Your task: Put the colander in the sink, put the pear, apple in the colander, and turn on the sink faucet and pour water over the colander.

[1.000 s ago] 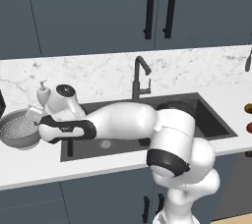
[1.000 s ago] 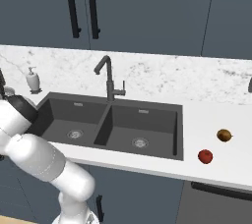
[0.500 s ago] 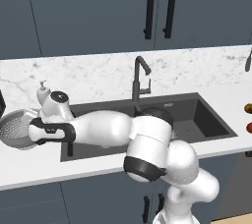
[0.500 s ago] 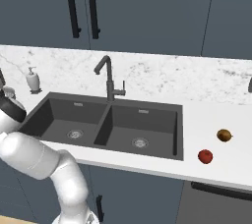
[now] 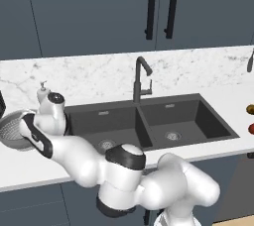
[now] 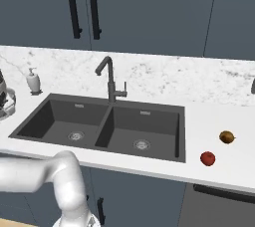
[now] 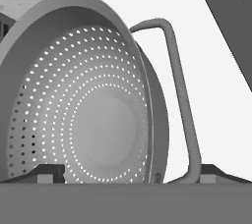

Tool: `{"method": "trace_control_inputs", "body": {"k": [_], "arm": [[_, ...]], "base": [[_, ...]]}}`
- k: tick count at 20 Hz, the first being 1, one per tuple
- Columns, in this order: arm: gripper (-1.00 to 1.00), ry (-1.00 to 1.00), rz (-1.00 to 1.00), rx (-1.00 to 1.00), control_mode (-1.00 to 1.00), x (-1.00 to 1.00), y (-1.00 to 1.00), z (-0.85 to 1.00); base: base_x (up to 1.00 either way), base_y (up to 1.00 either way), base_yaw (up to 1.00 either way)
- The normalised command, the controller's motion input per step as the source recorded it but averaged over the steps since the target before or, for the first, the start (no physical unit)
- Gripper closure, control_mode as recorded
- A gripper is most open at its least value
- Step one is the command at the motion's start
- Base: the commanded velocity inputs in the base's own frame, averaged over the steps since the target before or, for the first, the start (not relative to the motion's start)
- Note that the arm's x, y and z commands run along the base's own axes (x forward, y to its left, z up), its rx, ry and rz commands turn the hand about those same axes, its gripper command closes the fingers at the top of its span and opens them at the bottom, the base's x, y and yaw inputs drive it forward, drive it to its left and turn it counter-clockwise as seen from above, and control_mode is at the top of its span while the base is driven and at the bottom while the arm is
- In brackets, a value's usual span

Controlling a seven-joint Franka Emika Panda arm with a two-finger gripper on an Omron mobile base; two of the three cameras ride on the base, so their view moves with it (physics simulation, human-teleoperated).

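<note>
The colander (image 7: 83,115), a silver-grey perforated bowl, stands on the counter left of the sink (image 5: 186,116). My gripper (image 7: 133,174) is open, right at the colander's near rim. One of the colander's handles (image 7: 179,95) and the rim lie between the fingertips (image 7: 49,173). From the left base view the gripper (image 5: 24,127) reaches over the colander (image 5: 9,132). The pear (image 6: 226,137) and the red apple (image 6: 207,158) lie on the counter right of the sink (image 6: 149,129). The dark faucet (image 5: 140,79) stands behind the divider between the basins.
A white soap dispenser (image 5: 43,91) stands just behind the colander, close to my hand. Dark cabinets with two vertical handles (image 5: 161,7) hang above the marble backsplash. My arm stretches across the front of the left basin.
The arm has swung further left, bringing the hand from the sink's left edge up to the colander. The jaws stayed open. Fruit and faucet are unmoved.
</note>
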Motion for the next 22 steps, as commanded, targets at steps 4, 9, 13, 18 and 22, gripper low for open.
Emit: {"method": "trace_control_inputs", "body": {"k": [4, 9, 13, 18, 22], "arm": [[-1.0, 0.03, -0.09, -0.11, -1.0, 0.07, 0.38, -0.3], [1.0, 0.13, -0.08, -0.14, -1.0, 0.0, 0.25, -0.47], [1.0, 0.16, -0.08, -0.09, -1.0, -0.1, 0.03, -0.49], [1.0, 0.01, -0.05, 0.0, -1.0, -0.5, -0.17, -0.16], [1.0, -0.06, 0.0, 0.08, -1.0, -0.91, -0.48, 0.0]], "base": [[0.0, 0.0, 0.0], [0.0, 0.0, 0.0], [0.0, 0.0, 0.0], [0.0, 0.0, 0.0], [0.0, 0.0, 0.0]]}}
